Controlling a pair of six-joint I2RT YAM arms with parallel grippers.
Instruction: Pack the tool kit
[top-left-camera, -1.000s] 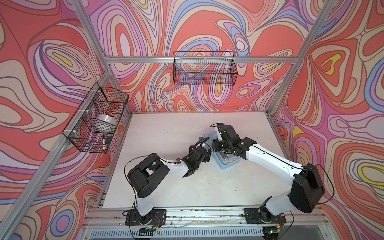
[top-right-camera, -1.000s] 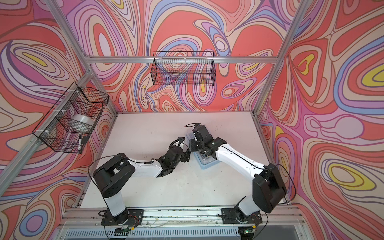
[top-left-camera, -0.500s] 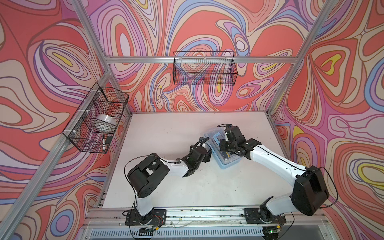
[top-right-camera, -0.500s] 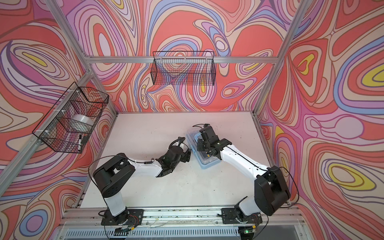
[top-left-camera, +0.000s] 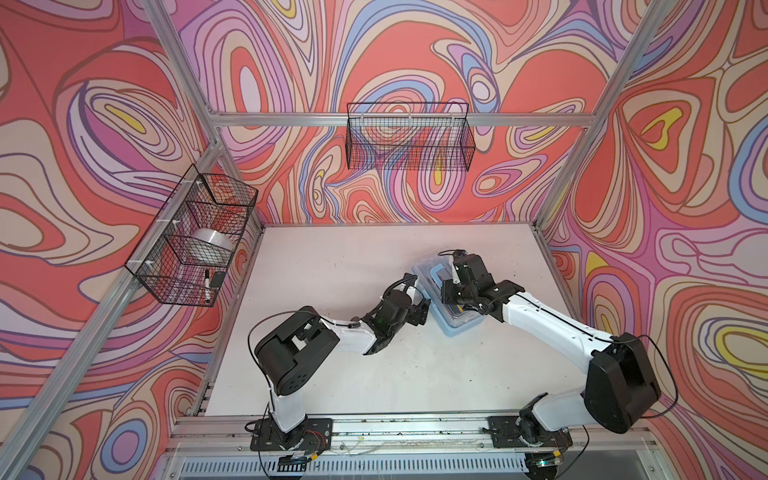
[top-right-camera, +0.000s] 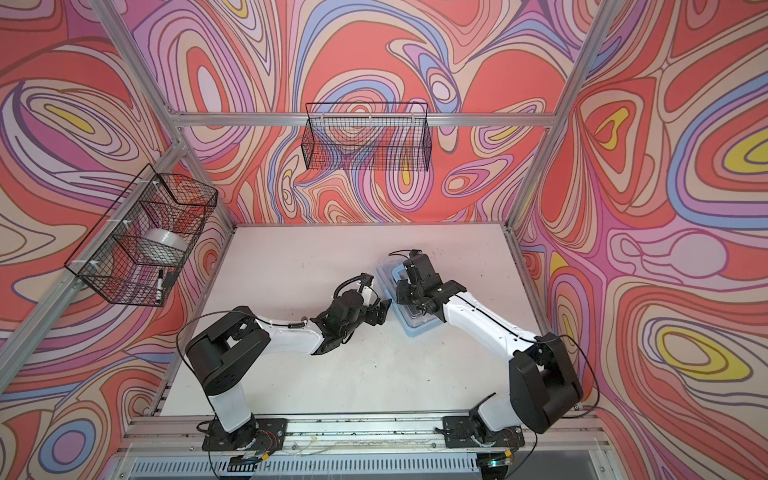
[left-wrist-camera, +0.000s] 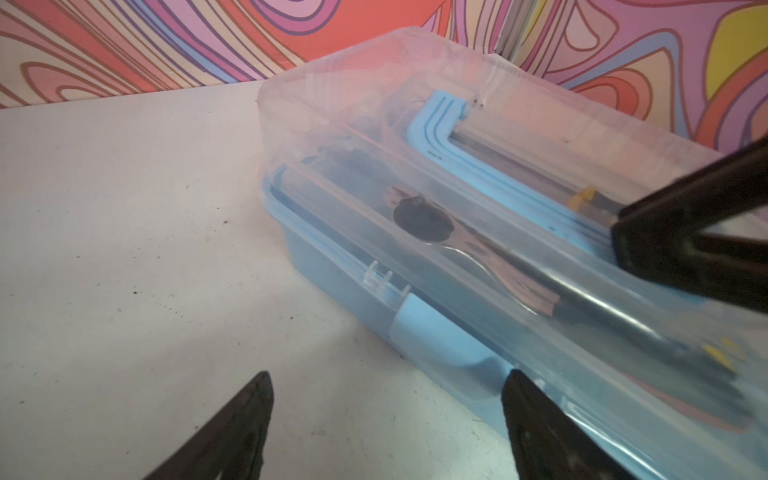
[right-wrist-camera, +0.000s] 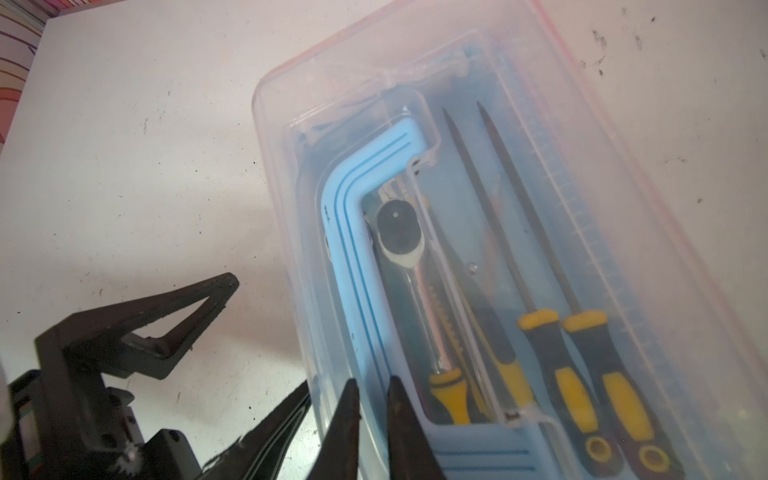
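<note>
Right end effector (right-wrist-camera: 372, 399), parting slightly and holding nothing, is shifting back along the shut case (top-left-camera: 451, 328); left end effector (left-wrist-camera: 386, 376), wide open and empty, is facing the latch (left-wrist-camera: 436, 336), so unlatching is probably coming next.

**Top views:** we log bright, even overhead light in both. Soft shadows fall on the table (top-left-camera: 415, 374), and the frame rails (top-left-camera: 183, 58) splay toward the edges.

**Wrist views:** we log a pink sheen on the clear lid (left-wrist-camera: 374, 104), a soft-focus left gripper (left-wrist-camera: 388, 374), and grey shadow beside the case (left-wrist-camera: 324, 270).
</note>
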